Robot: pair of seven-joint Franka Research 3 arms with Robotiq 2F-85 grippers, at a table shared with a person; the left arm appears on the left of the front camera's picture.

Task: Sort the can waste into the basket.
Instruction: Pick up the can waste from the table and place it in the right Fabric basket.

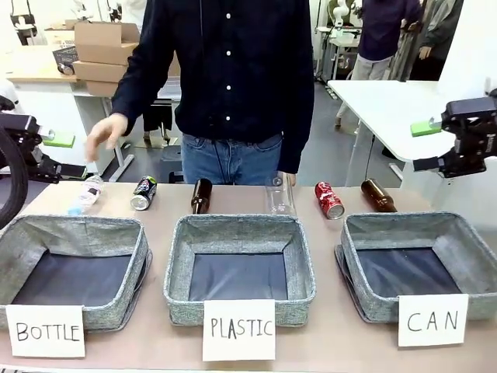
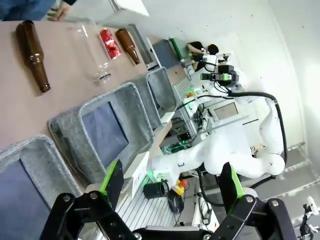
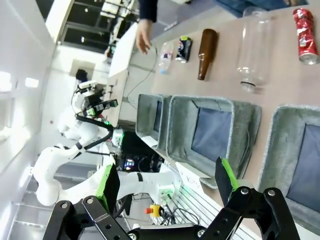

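Note:
A dented red can [image 1: 329,200] lies on the table just behind the CAN basket [image 1: 404,222] at the right. A black can [image 1: 144,193] lies at the back left, behind the BOTTLE basket. My left gripper [image 1: 66,155] hovers open at the left edge, above and left of the table. My right gripper [image 1: 425,145] hovers open at the right, above the CAN basket's far side. In the left wrist view the open gripper [image 2: 171,180] looks along the baskets to the red can [image 2: 108,43]. From the open right gripper [image 3: 165,182] I see the red can [image 3: 305,36], black can [image 3: 184,49] and CAN basket [image 3: 280,116].
Two brown glass bottles [image 1: 201,195] [image 1: 378,195], a large clear plastic bottle [image 1: 279,194] and a small one [image 1: 85,194] lie along the back. The BOTTLE basket [image 1: 74,225] and PLASTIC basket [image 1: 239,225] stand left and centre. The person's hand [image 1: 105,136] hangs above the small bottle.

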